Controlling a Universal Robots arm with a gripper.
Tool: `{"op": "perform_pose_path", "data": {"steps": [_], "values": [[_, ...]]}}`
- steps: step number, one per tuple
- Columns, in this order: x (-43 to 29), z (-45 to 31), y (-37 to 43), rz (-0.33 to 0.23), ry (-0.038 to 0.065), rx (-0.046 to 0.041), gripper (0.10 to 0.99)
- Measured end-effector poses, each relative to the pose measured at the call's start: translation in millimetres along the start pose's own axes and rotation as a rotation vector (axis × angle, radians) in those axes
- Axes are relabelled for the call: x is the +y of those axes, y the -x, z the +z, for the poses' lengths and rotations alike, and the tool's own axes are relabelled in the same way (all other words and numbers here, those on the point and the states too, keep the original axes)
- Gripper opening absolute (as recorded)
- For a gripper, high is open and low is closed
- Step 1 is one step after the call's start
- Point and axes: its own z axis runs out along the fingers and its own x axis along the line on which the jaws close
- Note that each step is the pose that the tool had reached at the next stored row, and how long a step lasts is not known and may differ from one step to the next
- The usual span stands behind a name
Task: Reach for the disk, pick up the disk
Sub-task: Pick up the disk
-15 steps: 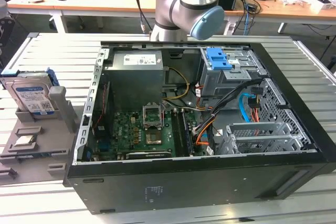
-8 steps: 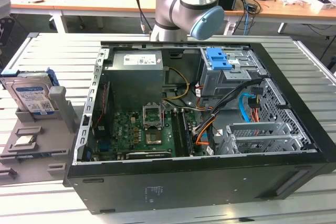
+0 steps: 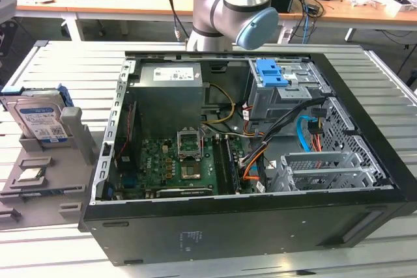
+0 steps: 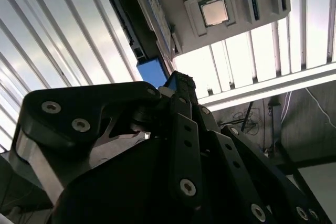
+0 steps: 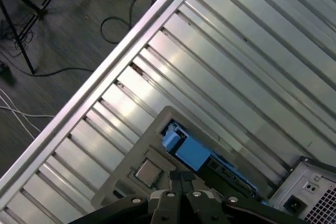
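The disk [image 3: 40, 120] is a silver-grey hard drive with a white-and-blue label and a blue frame. It stands on edge in a grey holder [image 3: 73, 136] at the exterior view's left, beside the open computer case. In the first wrist view its blue frame end [image 5: 191, 153] shows just beyond my gripper [image 5: 182, 176], whose fingers are closed together with nothing between them. In the second wrist view the disk [image 4: 131, 24] appears edge-on past the gripper's tip [image 4: 178, 80]. The gripper hangs apart from the disk, not touching it.
A small square silver chip [image 3: 31, 175] lies in the holder near the disk, also seen as the chip [image 4: 215, 11] and the chip [image 5: 148, 171]. The black computer case [image 3: 260, 226] stands on the ribbed metal table [image 5: 236, 77]. The arm's elbow [image 3: 234, 11] rises behind the case.
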Motion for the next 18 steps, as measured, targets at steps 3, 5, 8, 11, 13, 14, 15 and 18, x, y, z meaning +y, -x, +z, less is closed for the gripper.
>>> {"op": "perform_pose_path", "data": {"steps": [3, 5, 8, 11, 13, 14, 15, 18], "values": [[0.0, 0.0, 0.0, -0.032, 0.000, 0.0011, 0.106], [0.0, 0.0, 0.0, -0.050, 0.000, 0.0018, 0.106], [0.0, 0.0, 0.0, -0.104, 0.000, 0.0039, 0.106], [0.0, 0.0, 0.0, -0.129, 0.000, 0.0049, 0.106], [0.0, 0.0, 0.0, -0.150, 0.000, 0.0057, 0.106], [0.0, 0.0, 0.0, -0.185, 0.000, 0.0070, 0.106], [0.0, 0.0, 0.0, -0.205, 0.000, 0.0078, 0.106], [0.0, 0.0, 0.0, -0.231, 0.000, 0.0087, 0.106]]}}
